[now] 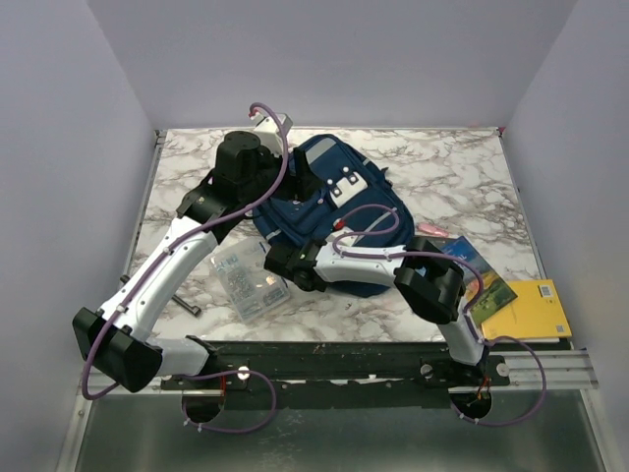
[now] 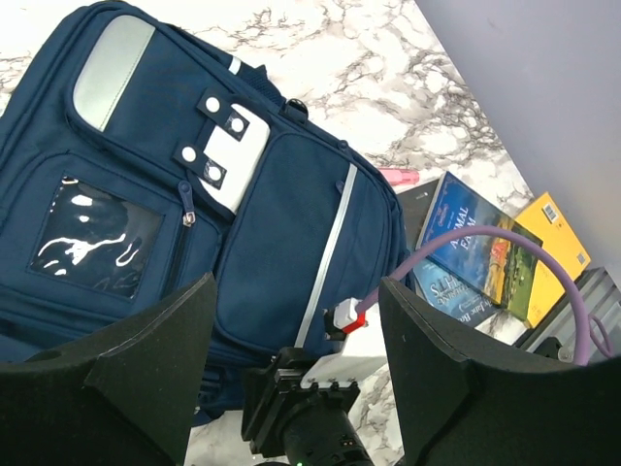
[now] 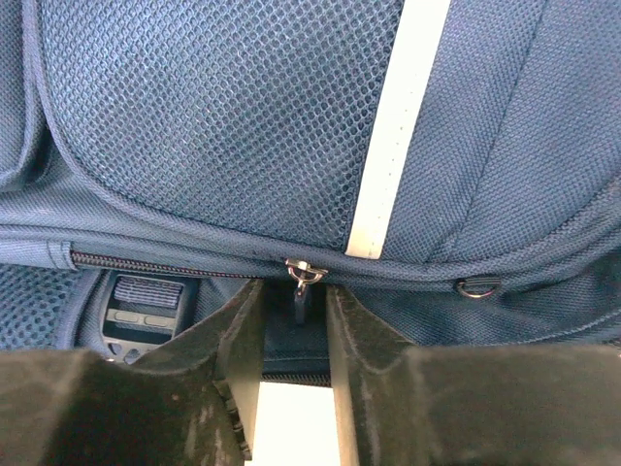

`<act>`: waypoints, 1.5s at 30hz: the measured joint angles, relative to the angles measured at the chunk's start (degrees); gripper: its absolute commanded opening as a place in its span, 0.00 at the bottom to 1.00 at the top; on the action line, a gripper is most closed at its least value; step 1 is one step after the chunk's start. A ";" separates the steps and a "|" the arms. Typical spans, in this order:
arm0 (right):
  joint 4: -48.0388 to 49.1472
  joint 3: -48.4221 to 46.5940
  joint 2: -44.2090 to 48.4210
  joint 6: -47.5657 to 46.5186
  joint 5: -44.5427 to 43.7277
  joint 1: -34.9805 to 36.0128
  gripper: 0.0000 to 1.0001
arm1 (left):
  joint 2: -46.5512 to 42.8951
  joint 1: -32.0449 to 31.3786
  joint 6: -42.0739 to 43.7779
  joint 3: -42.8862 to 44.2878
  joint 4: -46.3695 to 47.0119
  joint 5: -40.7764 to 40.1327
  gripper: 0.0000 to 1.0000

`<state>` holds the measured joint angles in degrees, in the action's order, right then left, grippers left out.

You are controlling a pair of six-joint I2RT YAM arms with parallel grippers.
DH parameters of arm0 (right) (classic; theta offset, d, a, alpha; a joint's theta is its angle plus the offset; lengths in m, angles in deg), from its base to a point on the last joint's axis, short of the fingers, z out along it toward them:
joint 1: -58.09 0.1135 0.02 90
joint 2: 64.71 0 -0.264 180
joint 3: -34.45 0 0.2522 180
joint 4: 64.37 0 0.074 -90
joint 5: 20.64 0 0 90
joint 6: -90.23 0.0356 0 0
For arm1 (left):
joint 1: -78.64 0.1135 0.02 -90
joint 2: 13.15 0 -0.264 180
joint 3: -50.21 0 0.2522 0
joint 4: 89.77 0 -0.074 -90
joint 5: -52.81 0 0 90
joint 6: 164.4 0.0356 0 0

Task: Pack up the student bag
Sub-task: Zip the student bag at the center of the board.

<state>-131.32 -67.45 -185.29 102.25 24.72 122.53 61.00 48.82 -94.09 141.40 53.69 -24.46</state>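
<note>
Lena: Right gripper (image 3: pixel 293 309) crowds the bottom of its own wrist view. What sits between the fingers (image 3: pixel 243 325)?

Omar: Only a zipper pull (image 3: pixel 300 296), hanging in the narrow gap. The jaws stand close together, but a dark sliver shows on either side of the pull, so nothing is pinched.

Lena: And the student bag (image 1: pixel 305 211)?

Omar: It lies flat in the middle of the overhead frame, a little above centre, front pockets facing up. In the left wrist view its grey top patch (image 2: pixel 112 68) sits at the upper left. In the right wrist view the zip runs across the frame under a coarse-woven navy panel crossed by a pale stripe (image 3: pixel 398 126), with a small metal ring (image 3: pixel 478 286) at the right.

Lena: Left gripper (image 2: pixel 296 291)?

Omar: Spread wide above the bag, holding nothing.

Lena: Around the bag?

Omar: A clear plastic box (image 1: pixel 248 280) lies just beside it at the lower left. At the lower right a colourful book (image 1: pixel 486 275) lies next to a yellow book (image 1: pixel 531 310) near the frame's right edge. A small pink thing (image 2: pixel 398 176) lies just off the bag's side; I cannot tell what it is.

Lena: The surface and the room?

Omar: The table (image 1: pixel 442 172) is white marble pattern with grey veins. A metal rail (image 1: pixel 541 366) runs along its bottom edge, and plain pale walls (image 1: pixel 334 59) close in at left, right and top.
</note>
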 measured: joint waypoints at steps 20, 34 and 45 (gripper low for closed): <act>27.74 23.78 18.93 -35.71 -0.50 -0.07 0.00 | 8.50 10.78 -21.53 -4.87 3.39 7.45 0.53; 43.98 34.05 25.86 -52.00 6.88 -0.74 0.01 | 13.20 11.23 -35.17 -23.28 4.00 12.02 0.51; 46.73 38.40 30.88 -54.75 9.16 -0.76 0.01 | 21.62 8.22 -36.81 -20.65 5.11 9.86 0.03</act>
<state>-84.59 -29.05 -154.40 47.50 33.88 121.77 82.61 57.04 -130.89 120.75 58.80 -14.60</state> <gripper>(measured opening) 0.022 0.246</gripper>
